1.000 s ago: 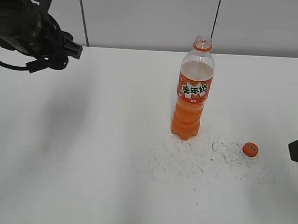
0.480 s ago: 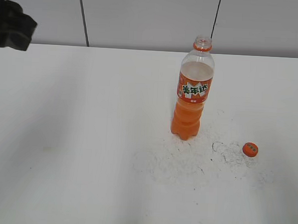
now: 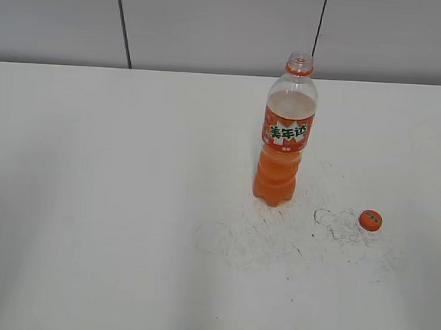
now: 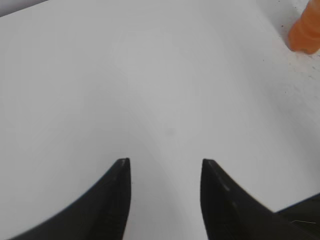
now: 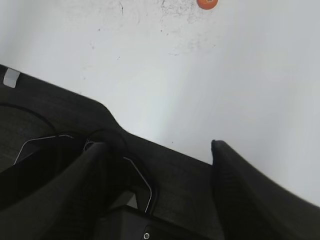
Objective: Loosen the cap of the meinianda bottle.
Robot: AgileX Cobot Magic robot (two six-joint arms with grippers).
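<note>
The meinianda bottle [image 3: 284, 135] stands upright on the white table, its neck open with no cap on it. Its orange base shows at the top right of the left wrist view [image 4: 305, 34]. The orange cap [image 3: 370, 220] lies on the table to the right of the bottle, and shows at the top edge of the right wrist view [image 5: 207, 3]. Neither gripper shows in the exterior view. My left gripper [image 4: 165, 161] is open and empty over bare table. My right gripper [image 5: 160, 145] is open and empty, far back from the cap.
The white table [image 3: 115, 204] has a scuffed, speckled patch [image 3: 276, 231] around the bottle's foot and the cap. A dark robot base edge [image 5: 60, 110] fills the lower part of the right wrist view. A grey panelled wall [image 3: 213, 24] stands behind the table.
The left arm has drawn back out of the exterior view at the upper left. The right gripper's tip left the right edge earlier. Bottle and cap have not moved.
</note>
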